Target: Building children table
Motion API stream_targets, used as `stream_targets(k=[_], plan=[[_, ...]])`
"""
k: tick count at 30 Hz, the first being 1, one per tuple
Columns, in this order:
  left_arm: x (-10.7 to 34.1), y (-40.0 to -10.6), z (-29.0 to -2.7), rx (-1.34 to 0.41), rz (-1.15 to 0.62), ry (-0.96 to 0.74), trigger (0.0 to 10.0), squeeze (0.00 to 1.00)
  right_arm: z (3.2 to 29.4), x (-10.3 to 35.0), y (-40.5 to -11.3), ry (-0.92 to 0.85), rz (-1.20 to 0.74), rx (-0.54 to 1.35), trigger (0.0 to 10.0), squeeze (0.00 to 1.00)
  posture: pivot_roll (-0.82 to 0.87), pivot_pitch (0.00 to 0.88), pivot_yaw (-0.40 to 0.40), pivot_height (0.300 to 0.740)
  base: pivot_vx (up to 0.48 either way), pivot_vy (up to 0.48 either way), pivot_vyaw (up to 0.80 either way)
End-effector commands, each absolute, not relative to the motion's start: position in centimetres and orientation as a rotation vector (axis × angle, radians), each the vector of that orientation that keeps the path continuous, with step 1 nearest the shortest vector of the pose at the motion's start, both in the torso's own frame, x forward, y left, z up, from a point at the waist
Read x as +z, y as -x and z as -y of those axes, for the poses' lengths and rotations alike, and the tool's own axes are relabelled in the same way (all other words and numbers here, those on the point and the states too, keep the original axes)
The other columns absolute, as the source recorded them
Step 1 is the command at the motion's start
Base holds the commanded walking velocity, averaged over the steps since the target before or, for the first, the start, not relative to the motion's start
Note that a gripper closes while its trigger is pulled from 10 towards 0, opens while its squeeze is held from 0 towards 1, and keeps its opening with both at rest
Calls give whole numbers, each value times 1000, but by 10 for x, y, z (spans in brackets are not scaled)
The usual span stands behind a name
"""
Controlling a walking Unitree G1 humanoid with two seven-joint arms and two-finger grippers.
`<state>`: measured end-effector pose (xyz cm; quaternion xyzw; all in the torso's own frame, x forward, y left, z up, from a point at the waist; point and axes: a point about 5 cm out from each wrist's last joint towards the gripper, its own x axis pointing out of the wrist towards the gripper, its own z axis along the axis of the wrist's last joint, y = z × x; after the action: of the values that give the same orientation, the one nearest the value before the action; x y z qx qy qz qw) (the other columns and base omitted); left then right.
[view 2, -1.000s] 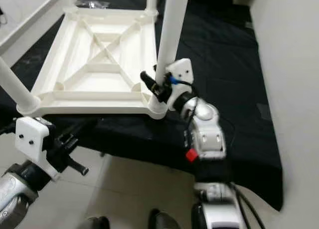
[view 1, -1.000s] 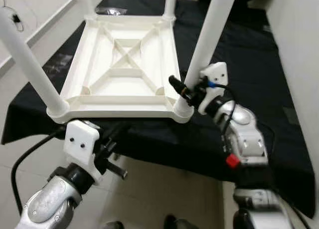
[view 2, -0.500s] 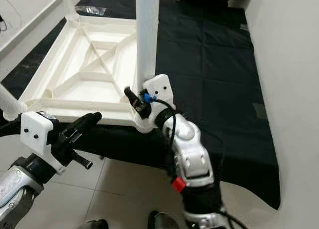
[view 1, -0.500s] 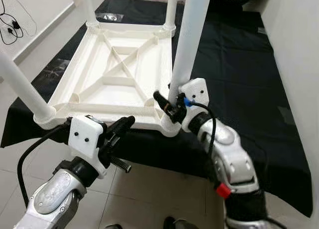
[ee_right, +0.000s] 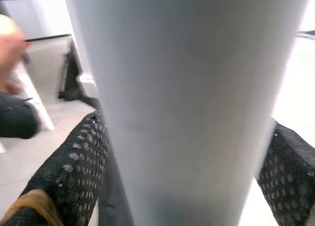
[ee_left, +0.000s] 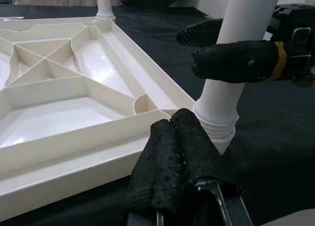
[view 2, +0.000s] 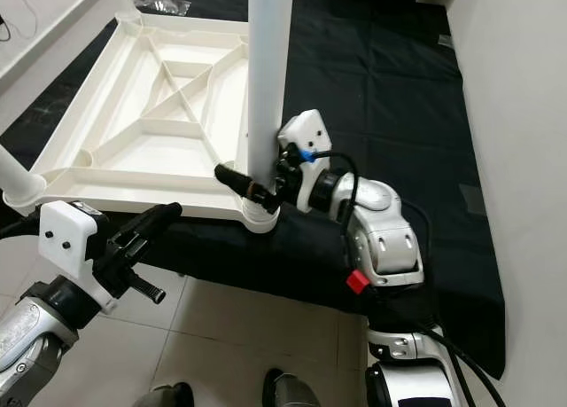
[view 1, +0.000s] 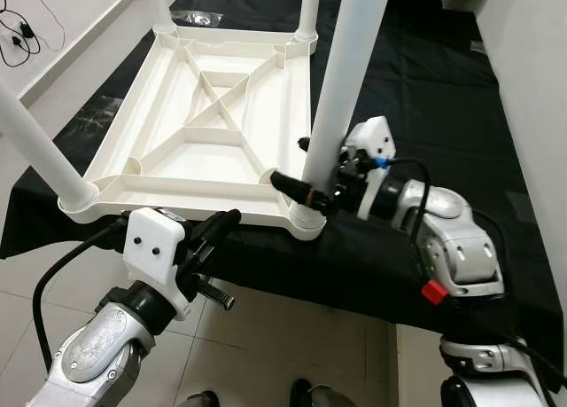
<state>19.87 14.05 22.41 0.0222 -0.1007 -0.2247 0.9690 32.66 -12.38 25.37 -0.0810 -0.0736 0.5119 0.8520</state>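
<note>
Left eye view showed the right gripper clamped round the table leg above its corner socket; the left gripper, fingers together and empty, hovered by the tabletop's near edge, well left of that socket. Seating the leg seemed in hand; pressing it home looked next.

Even indoor light, sharp head views, soft close-ups at the wrists

We see bright, diffuse light with only faint shadows in the white tabletop's ribs, and soft glare on its panels; the black cloth swallows detail. Both eye views are crisp, with mild stretching at the edges. Our left wrist view is sharp on the fingers; in our right wrist view the near table leg is blurred and washed pale, with its background overexposed.
</note>
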Motion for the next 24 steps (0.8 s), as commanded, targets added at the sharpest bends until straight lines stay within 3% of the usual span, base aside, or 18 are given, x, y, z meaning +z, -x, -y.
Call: stream_targets(k=[1,5,6,7,8,9,10,16,24], plan=[[221,-195,-141,-453,186,-46,10000,0,125,254,-327,173,160,1131,10000,1000,134,260,-90,740,0,0,0],[222,-193,-142,-443,185,-50,10000,0,138,279,-342,203,235,1175,10000,1000,145,267,-93,740,0,0,0],[222,-193,-142,-441,184,-51,10000,0,139,282,-344,194,234,1190,10000,0,146,267,-93,740,0,0,0],[222,-192,-142,-440,184,-52,10000,0,139,283,-346,187,228,1202,10000,0,146,267,-93,740,0,0,0],[222,-192,-143,-439,182,-52,10000,0,139,282,-345,177,221,1243,3725,0,146,267,-93,740,0,0,0],[222,-192,-143,-439,182,-52,10000,0,139,282,-345,177,221,1243,3725,0,146,267,-93,740,0,0,0],[222,-191,-143,-439,180,-53,10000,0,140,280,-344,154,209,1281,0,0,146,267,-93,740,0,0,0],[222,-188,-144,-434,173,-58,10000,0,150,270,-346,66,182,1380,0,0,169,275,-87,740,0,0,0],[221,-187,-145,-432,170,-59,10000,0,163,241,-340,-7,92,1336,0,0,149,274,-97,740,0,0,0]])
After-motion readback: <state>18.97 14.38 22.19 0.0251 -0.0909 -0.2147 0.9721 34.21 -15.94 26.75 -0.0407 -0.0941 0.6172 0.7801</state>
